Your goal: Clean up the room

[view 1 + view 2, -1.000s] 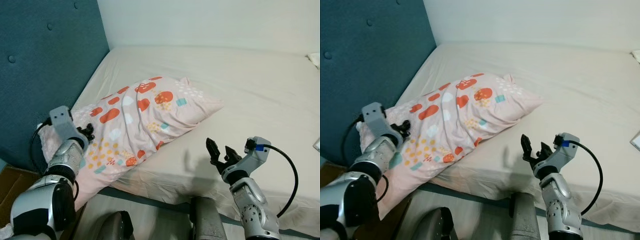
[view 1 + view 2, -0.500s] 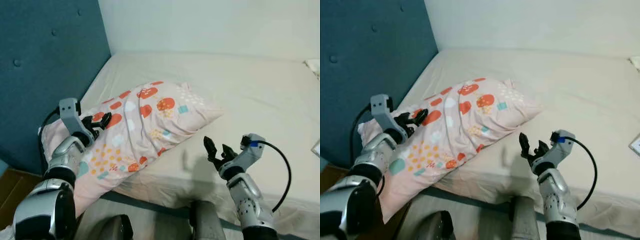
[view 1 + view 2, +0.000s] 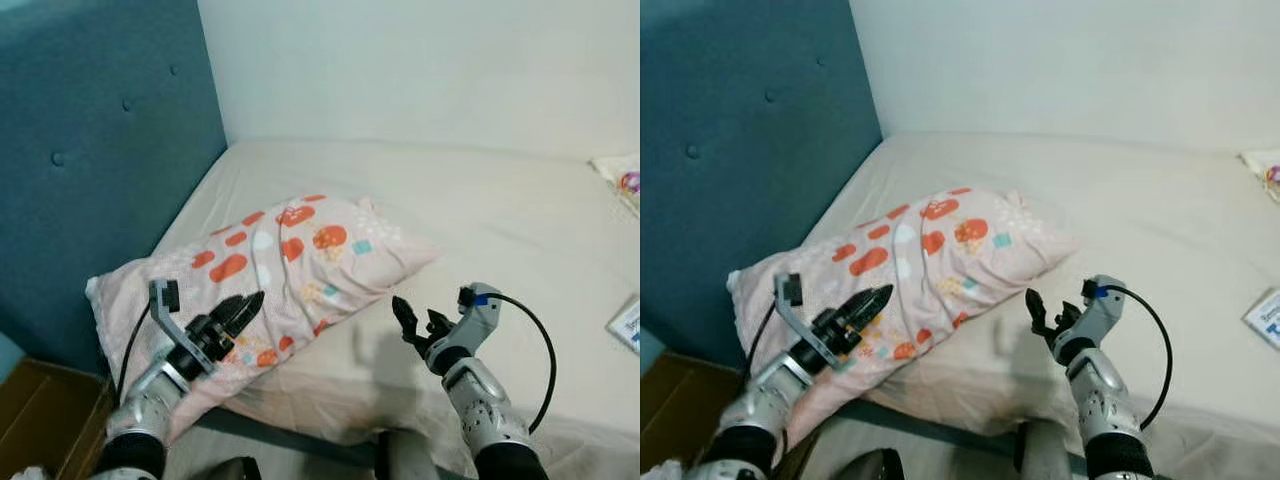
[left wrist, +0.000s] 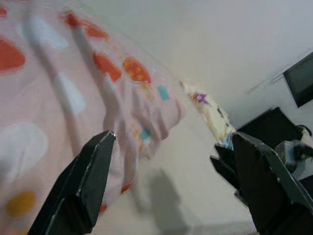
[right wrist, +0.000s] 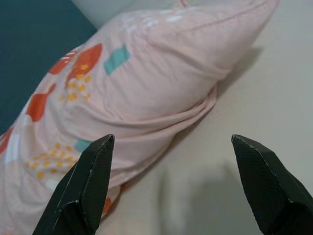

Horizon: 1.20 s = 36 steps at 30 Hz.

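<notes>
One bed lies before me, covered in a cream sheet, with one teal padded headboard standing along its side on my left and a pale wall behind. On it lies one pillow, pink with orange, teal and yellow patches, close to the headboard and near the bed's front edge. Its long axis runs on a slant: one end sits toward me and the headboard, and the other end tapers to a corner that points away from me and to my right, toward the middle of the mattress. At the far right corner of the bed there is one small patterned cloth item, and at the right edge one small printed paper or card; I cannot tell more about either. A brown cardboard box shows on the floor beside the bed at my lower left. My left gripper hovers over the near end of the pillow, its fingers parted and holding nothing. My right gripper hangs above the bare sheet just beside the pillow's tapered end, its fingers spread wide apart and empty, pointed toward the pillow.
</notes>
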{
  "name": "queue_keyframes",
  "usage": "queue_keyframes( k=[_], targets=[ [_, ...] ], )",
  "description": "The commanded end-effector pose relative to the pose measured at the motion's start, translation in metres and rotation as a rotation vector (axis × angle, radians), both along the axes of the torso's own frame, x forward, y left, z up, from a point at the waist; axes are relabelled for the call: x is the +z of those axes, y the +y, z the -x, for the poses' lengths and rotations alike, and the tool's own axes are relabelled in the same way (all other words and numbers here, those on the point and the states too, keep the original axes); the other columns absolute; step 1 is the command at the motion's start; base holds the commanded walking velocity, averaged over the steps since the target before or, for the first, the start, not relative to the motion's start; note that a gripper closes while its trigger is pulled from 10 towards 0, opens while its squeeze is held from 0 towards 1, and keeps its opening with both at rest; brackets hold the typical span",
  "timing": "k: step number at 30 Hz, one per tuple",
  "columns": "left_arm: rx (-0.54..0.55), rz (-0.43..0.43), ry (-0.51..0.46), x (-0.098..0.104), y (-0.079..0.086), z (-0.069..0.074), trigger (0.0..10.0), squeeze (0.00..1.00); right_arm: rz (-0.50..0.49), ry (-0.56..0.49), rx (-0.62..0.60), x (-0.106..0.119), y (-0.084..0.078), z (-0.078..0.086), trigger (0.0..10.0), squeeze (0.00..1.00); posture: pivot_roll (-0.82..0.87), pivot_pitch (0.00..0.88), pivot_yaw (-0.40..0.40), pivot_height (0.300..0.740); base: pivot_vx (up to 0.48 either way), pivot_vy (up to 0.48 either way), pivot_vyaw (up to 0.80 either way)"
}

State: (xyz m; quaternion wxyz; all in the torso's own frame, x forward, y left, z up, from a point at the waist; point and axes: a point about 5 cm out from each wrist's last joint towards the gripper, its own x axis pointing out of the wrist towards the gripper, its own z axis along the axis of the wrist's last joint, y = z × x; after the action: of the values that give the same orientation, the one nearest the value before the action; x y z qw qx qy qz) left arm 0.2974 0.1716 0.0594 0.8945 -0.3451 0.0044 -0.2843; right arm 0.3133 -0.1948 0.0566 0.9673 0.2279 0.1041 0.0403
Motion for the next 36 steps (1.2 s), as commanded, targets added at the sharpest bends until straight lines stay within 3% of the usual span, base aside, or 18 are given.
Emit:
queue_keyframes(
  k=[1, 4, 7, 9, 10, 13, 17, 20, 23, 26, 30, 36],
  targets=[
    [0.046, -0.021, 0.052, -0.015, -0.002, 0.010, 10.0, 0.00, 0.012, 0.025, 0.026, -0.008, 0.005, 0.002, 10.0, 0.00, -0.06, 0.049, -0.011, 0.646, 0.000, 0.000, 0.00],
    [0.183, -0.042, 0.124, -0.026, 0.000, 0.019, 10.0, 0.00, 0.035, 0.091, 0.044, -0.024, 0.007, 0.007, 10.0, 0.00, -0.06, 0.059, -0.024, 0.666, 0.000, 0.000, 0.00],
    [0.187, -0.044, 0.123, -0.026, 0.000, 0.019, 10.0, 0.00, 0.037, 0.095, 0.044, -0.025, 0.007, 0.007, 10.0, 0.00, -0.06, 0.059, -0.024, 0.671, 0.000, 0.000, 0.00],
    [0.269, -0.066, 0.194, -0.038, 0.018, 0.026, 10.0, 0.00, 0.078, 0.192, 0.062, -0.047, 0.009, 0.021, 10.0, 0.00, -0.04, 0.042, -0.030, 0.681, 0.000, 0.000, 0.00],
    [0.269, -0.066, 0.194, -0.038, 0.018, 0.026, 10.0, 0.00, 0.078, 0.192, 0.062, -0.047, 0.009, 0.021, 10.0, 0.00, -0.04, 0.042, -0.030, 0.681, 0.000, 0.000, 0.00],
    [0.374, -0.095, 0.270, -0.051, 0.043, 0.036, 10.0, 0.00, 0.136, 0.341, 0.084, -0.077, 0.011, 0.045, 10.0, 0.00, -0.02, 0.038, -0.038, 0.696, 0.000, 0.000, 0.00],
    [0.395, -0.109, 0.302, -0.057, 0.047, 0.041, 10.0, 0.00, 0.156, 0.390, 0.094, -0.086, 0.014, 0.052, 10.0, 0.00, -0.02, 0.031, -0.038, 0.706, 0.000, 0.000, 0.00],
    [0.438, -0.155, 0.420, -0.076, 0.053, 0.056, 10.0, 0.00, 0.246, 0.493, 0.120, -0.101, 0.019, 0.066, 10.0, 0.00, -0.02, 0.020, -0.039, 0.726, 0.000, 0.000, 0.00],
    [0.457, -0.172, 0.466, -0.082, 0.055, 0.060, 10.0, 0.00, 0.263, 0.515, 0.123, -0.104, 0.019, 0.070, 10.0, 0.00, -0.02, 0.017, -0.036, 0.731, 0.000, 0.000, 0.00],
    [0.510, -0.226, 0.606, -0.099, 0.063, 0.076, 10.0, 0.00, 0.329, 0.592, 0.142, -0.115, 0.018, 0.083, 10.0, 0.00, -0.03, 0.008, -0.032, 0.740, 0.000, 0.000, 0.00],
    [0.552, -0.273, 0.717, -0.111, 0.067, 0.091, 10.0, 0.00, 0.367, 0.658, 0.151, -0.123, 0.015, 0.096, 10.0, 0.00, -0.03, 0.001, -0.038, 0.740, 0.000, 0.000, 0.00],
    [0.591, -0.311, 0.796, -0.119, 0.070, 0.102, 10.0, 0.00, 0.418, 0.710, 0.143, -0.130, 0.012, 0.107, 10.0, 0.00, -0.03, 0.000, -0.041, 0.740, 0.000, 0.000, 0.00]
  ],
)
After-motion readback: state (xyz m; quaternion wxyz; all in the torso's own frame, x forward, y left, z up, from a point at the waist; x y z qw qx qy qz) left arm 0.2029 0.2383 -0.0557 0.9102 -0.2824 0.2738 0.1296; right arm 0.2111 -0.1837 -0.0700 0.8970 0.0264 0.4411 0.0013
